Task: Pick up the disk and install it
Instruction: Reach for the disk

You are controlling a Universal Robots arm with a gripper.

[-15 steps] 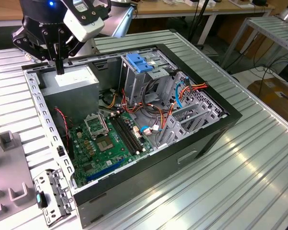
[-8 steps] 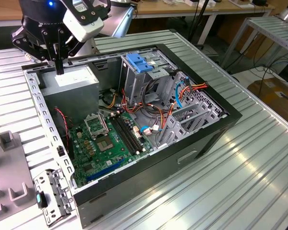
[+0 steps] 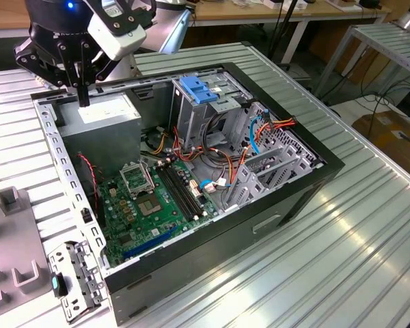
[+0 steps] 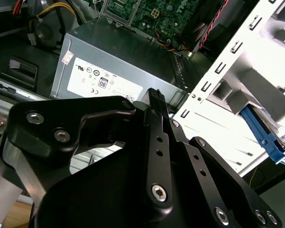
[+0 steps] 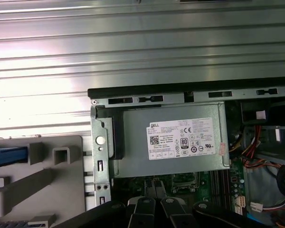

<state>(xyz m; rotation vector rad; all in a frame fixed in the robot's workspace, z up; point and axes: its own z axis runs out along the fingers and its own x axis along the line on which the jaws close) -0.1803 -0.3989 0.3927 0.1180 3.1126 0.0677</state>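
Robotics lab or workshop: opened computer case [image 3: 212, 254] under gripper [image 3: 83, 101], on ribbed metal worktop [image 3: 355, 246]; cable-hung benches [image 3: 260, 14] beyond.

I look down on a silver tabletop [image 3: 342, 260] with long ridges running along it. A big open computer case [image 3: 212, 253] lies on its side on it. Just beside the case, at the exterior view's left, a grey plastic rack [image 3: 14, 270] lies on the tabletop too.

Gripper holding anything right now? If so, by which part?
Nothing. The gripper hangs over the power supply, jaws together with nothing between them.
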